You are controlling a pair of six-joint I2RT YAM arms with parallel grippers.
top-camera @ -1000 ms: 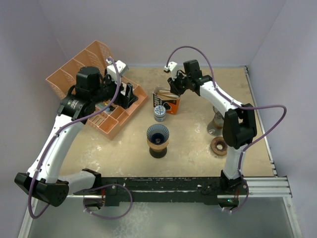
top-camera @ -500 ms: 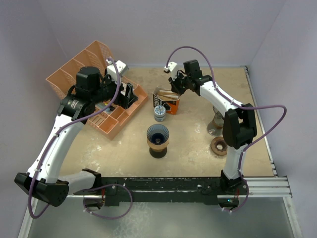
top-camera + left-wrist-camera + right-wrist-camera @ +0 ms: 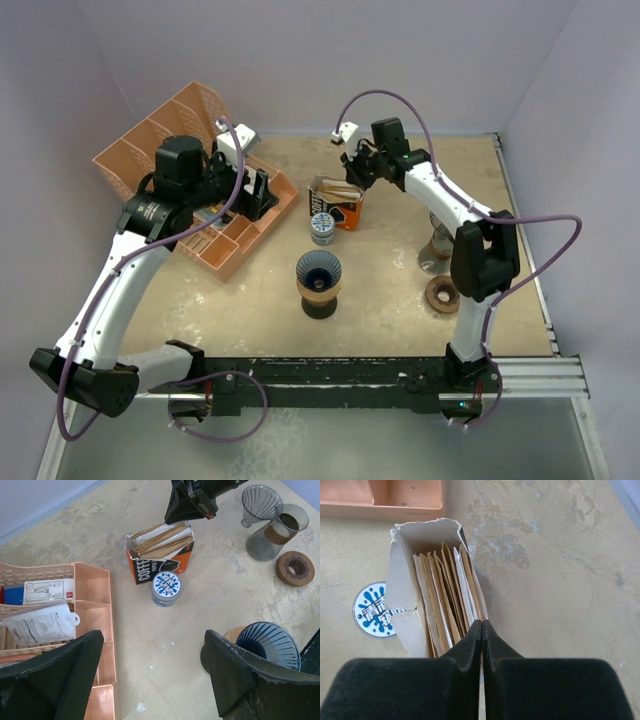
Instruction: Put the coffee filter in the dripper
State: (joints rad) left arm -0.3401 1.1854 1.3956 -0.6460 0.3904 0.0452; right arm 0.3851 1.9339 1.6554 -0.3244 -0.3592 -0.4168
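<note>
The orange coffee filter box [image 3: 335, 200] stands open at mid-table, with brown and white filters [image 3: 445, 600] upright inside; it also shows in the left wrist view [image 3: 160, 550]. My right gripper [image 3: 352, 178] is at the box's right edge, its tips [image 3: 481, 622] pressed together on the edge of the outermost filter, and a pale sliver shows between the fingers. The blue ribbed dripper [image 3: 319, 272] sits on a wooden stand nearer me [image 3: 267, 642]. My left gripper [image 3: 155, 680] is open and empty, hovering over the table beside the orange tray [image 3: 262, 190].
An orange organizer tray [image 3: 200, 200] with packets stands at the left. A small tin with a blue-and-white lid [image 3: 322, 226] sits in front of the box. A glass carafe [image 3: 437, 250], a glass dripper [image 3: 260, 500] and a brown ring [image 3: 441, 293] are at the right.
My right gripper has shifted slightly up at the box. The left arm has not moved.
</note>
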